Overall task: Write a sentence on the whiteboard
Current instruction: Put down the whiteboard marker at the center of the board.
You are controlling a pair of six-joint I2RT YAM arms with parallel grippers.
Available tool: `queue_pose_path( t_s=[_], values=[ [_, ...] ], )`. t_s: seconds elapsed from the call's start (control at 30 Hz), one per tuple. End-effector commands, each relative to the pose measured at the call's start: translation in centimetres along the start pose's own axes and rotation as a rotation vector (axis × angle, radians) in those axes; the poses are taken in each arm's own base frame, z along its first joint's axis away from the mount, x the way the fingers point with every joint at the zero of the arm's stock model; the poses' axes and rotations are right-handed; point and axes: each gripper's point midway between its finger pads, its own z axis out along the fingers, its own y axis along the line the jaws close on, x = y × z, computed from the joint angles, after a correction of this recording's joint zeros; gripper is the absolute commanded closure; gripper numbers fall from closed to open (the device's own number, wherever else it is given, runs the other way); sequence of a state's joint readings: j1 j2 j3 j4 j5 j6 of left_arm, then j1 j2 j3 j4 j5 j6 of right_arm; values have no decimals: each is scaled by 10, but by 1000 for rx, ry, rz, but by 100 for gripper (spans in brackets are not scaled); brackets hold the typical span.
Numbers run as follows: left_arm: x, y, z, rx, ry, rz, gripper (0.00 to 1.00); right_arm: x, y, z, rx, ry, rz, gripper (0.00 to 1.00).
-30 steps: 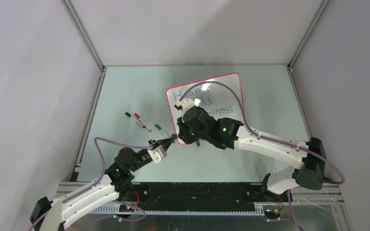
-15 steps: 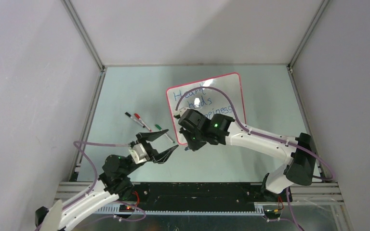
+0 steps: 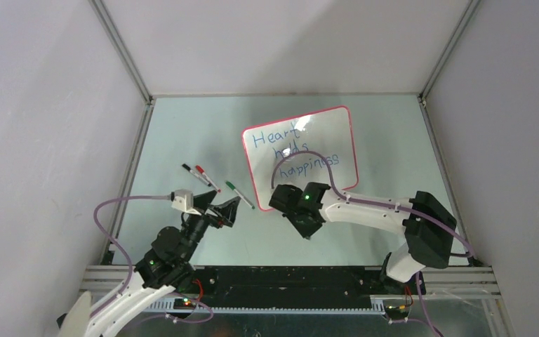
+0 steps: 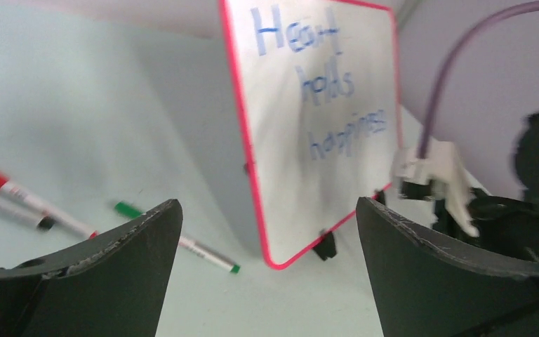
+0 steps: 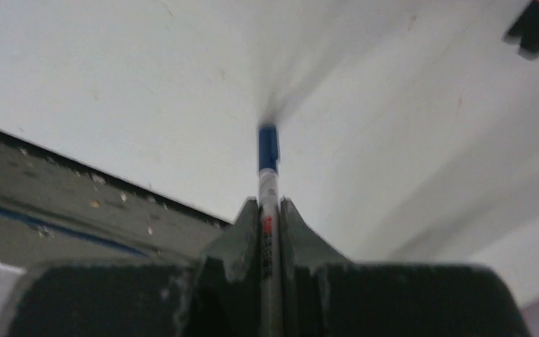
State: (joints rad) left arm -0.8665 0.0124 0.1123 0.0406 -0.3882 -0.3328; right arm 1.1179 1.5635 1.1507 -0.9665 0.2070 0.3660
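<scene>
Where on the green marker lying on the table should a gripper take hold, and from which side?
Mid-barrel, from straight above, jaws closing across its width: the green marker lies flat and slanted on the table, both long sides free.

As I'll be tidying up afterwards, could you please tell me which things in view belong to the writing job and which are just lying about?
Part of the job:
whiteboard
sentence
blue marker, clamped in the right gripper

Just lying about, all left of the whiteboard:
green marker
red marker
black marker
</scene>
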Motion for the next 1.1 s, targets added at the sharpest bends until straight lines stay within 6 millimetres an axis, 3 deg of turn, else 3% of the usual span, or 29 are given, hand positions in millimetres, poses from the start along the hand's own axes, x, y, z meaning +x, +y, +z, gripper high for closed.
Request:
queue_pose_path(
  t_s=[0.0,0.1,0.3,0.37,0.5,0.6,0.63,0.67,0.7,0.73,0.77,0.8,0.83,0.87,0.9,1.0,1.03,1.07],
  values=[
    [-15,34,-8,-232,-27,-100,1,7,19,45,-33,54,12,100],
    [-16,46,-12,-316,-14,-124,1,0,12,38,-6,14,27,100],
    [-17,73,-25,-504,5,-137,1,-46,13,-28,-189,-276,99,100],
    [-25,78,-30,-552,-17,-170,1,-63,17,-47,-233,-402,119,100],
    [-45,94,-47,-692,-57,-214,0,-102,34,-63,-297,-636,174,100],
    [-57,108,-64,-822,-58,-185,1,-123,49,-65,-336,-746,205,100],
    [-70,105,-66,-830,-73,-196,1,-137,52,-71,-353,-805,225,100],
    [-69,108,-68,-862,-50,-162,1,-141,57,-65,-347,-811,224,100],
    [-80,105,-68,-862,-60,-171,1,-157,61,-76,-360,-889,244,100],
    [-85,104,-69,-875,-52,-162,0,-163,63,-69,-347,-899,246,100],
    [-87,103,-69,-880,-46,-156,1,-177,64,-77,-340,-963,264,100],
    [-91,102,-69,-886,-41,-147,1,-182,66,-69,-324,-967,261,100],
    [-92,102,-69,-886,-39,-143,1,-195,67,-79,-322,-1021,267,100],
    [-94,101,-69,-886,-39,-137,1,-200,70,-70,-307,-1017,258,100],
    [-95,101,-69,-885,-41,-136,1,-213,70,-80,-302,-1058,258,100],
    [-95,101,-70,-865,-51,-142,1,-236,80,-74,-282,-1074,242,100],
    [-96,101,-70,-854,-53,-146,1,-239,84,-64,-273,-1059,236,100],
    [-95,101,-70,-852,-50,-142,1,-245,86,-67,-277,-1069,243,95]
  ],
)
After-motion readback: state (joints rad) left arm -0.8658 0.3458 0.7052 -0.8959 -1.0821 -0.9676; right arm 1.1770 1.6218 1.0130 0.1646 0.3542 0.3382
